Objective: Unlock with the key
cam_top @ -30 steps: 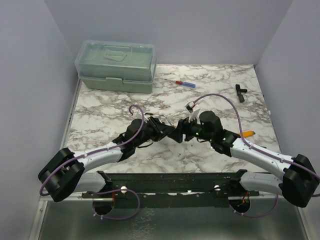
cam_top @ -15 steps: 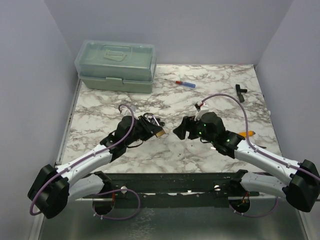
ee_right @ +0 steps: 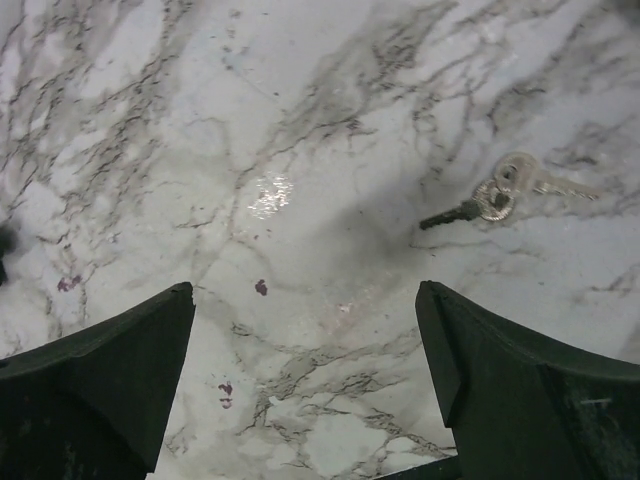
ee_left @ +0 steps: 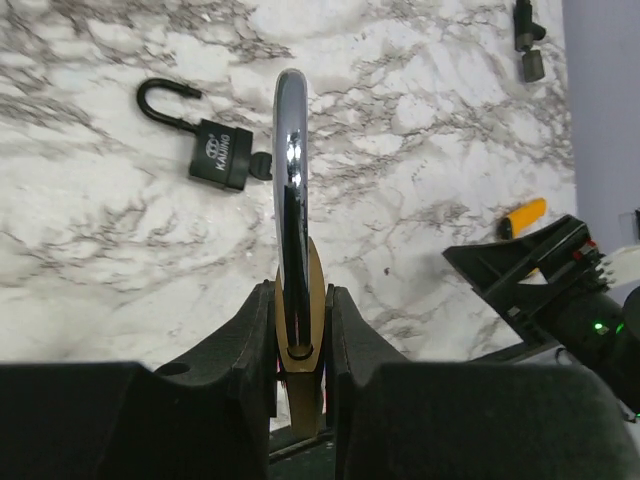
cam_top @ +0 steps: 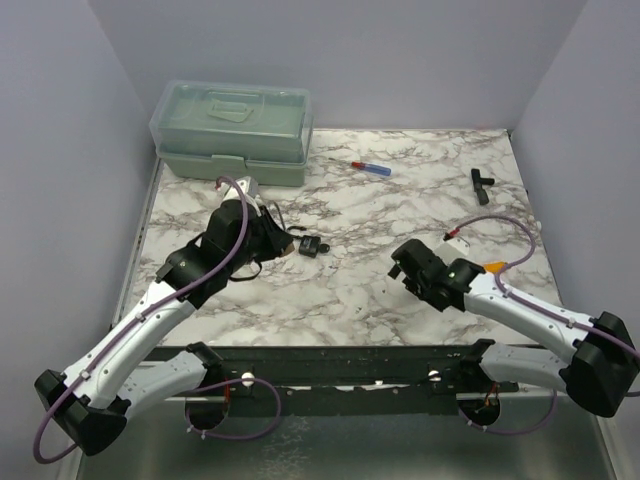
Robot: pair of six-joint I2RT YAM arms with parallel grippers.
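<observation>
The job sits at the key-fetching step. The left gripper [ee_left: 300, 295] is clenched on a brass padlock [ee_left: 297, 250], which the left wrist view shows edge-on, with its chrome shackle pointing up the middle of the frame. In the top view this gripper [cam_top: 272, 238] is at centre left of the marble tabletop [cam_top: 420, 200], so the lock is held up off the surface.

The keys [ee_right: 497, 199] lie flat on the tabletop at the right middle of the right wrist view. They are a small ring with one dark key and one silver key. The right gripper [ee_right: 305, 300] is released, its fingers spread wide and holding nothing, and it hovers near the keys without touching them.

A black padlock [ee_left: 218, 153] lies on the tabletop at the upper left of the left wrist view. Something dark that looks like a key head sticks out of its base, and one leg of its shackle appears to be free, though this is hard to confirm.

The next move is probably for the right gripper to shift toward the keys, drop and pinch one by its head. Because the keys lie flat on marble, the fingers must close low without sliding the ring away. The key then has to be lined up with the keyhole of the held lock, which no view shows.
</observation>
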